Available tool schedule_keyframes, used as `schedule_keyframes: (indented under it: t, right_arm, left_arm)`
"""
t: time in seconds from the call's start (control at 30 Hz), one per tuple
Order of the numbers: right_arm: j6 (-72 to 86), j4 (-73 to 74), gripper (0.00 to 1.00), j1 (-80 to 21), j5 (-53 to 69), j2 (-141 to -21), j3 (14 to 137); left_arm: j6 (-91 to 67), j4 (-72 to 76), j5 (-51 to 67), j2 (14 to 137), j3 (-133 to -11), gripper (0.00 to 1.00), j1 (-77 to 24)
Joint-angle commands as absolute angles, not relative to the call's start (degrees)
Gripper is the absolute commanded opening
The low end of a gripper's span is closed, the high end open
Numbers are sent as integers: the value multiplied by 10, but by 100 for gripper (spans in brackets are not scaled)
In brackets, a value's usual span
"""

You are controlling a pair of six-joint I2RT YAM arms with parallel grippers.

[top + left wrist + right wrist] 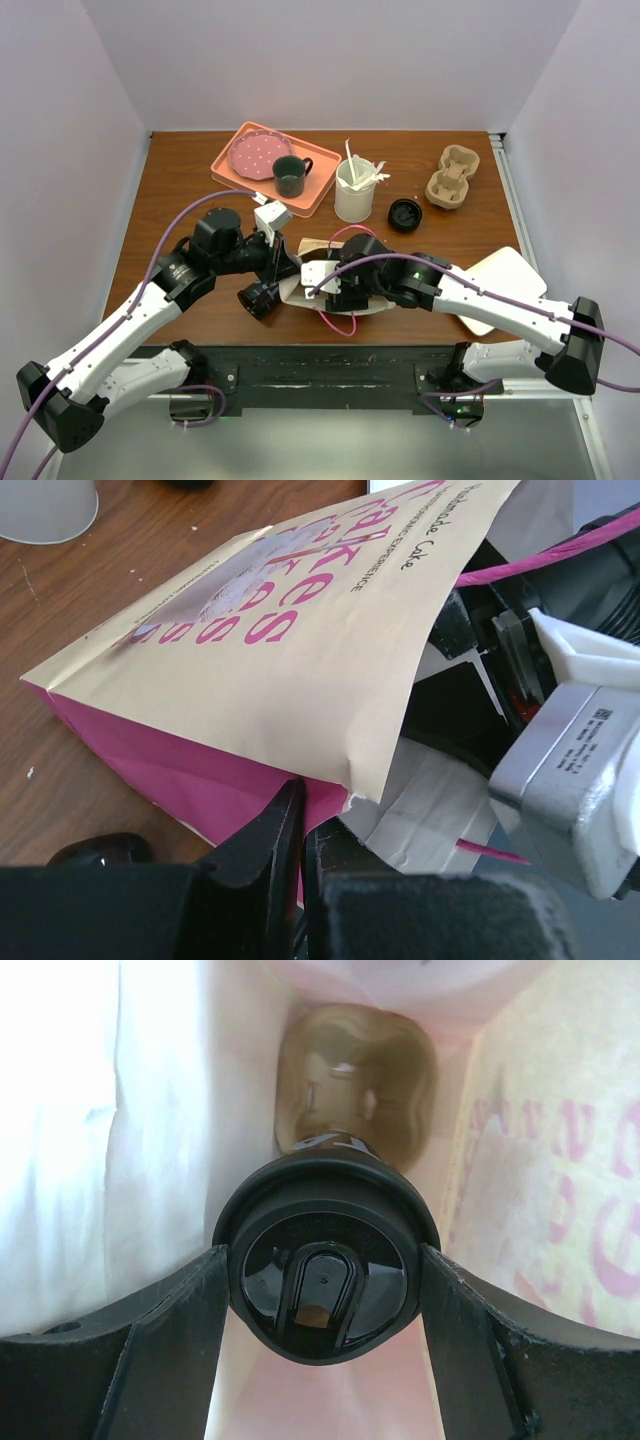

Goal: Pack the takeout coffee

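The takeout coffee [325, 1285] shows from above as a round black lid; its side and lettering are hidden. My right gripper [325, 1260] is shut on it, one finger on each side of the lid, holding it inside the paper bag [560, 1190]. A brown cardboard cup carrier [355, 1080] sits deeper in the bag, beyond the cup. My left gripper [303, 810] is shut on the pink edge of the bag [250, 670] at its mouth. In the top view the bag [300, 290] stands upright, with the right gripper [345, 290] inside it and the left gripper [285, 270] at its edge.
A black cup [258, 298] lies by the bag's near left. Behind are a loose black lid [405, 214], a white cup of stirrers [355, 190], a cardboard carrier [453, 177], and a pink tray [228, 178] with a plate and dark mug [291, 175]. A white flat piece [510, 275] lies right.
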State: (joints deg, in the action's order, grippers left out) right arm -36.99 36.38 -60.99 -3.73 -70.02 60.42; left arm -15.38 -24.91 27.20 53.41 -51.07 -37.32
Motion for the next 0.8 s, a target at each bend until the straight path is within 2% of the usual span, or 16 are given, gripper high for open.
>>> schedule_keyframes:
  t: [0.0, 0.37, 0.77]
  right_arm:
    - [-369, 332, 24, -608, -45, -708, 571]
    - [-363, 220, 23, -608, -142, -742, 536]
    - [-384, 241, 23, -607, -149, -689, 512]
  left_arm:
    - [-155, -249, 288, 536, -531, 10, -378]
    - [-176, -246, 287, 547, -534, 11, -379]
    - [-168, -253, 275, 556, -540, 11, -379]
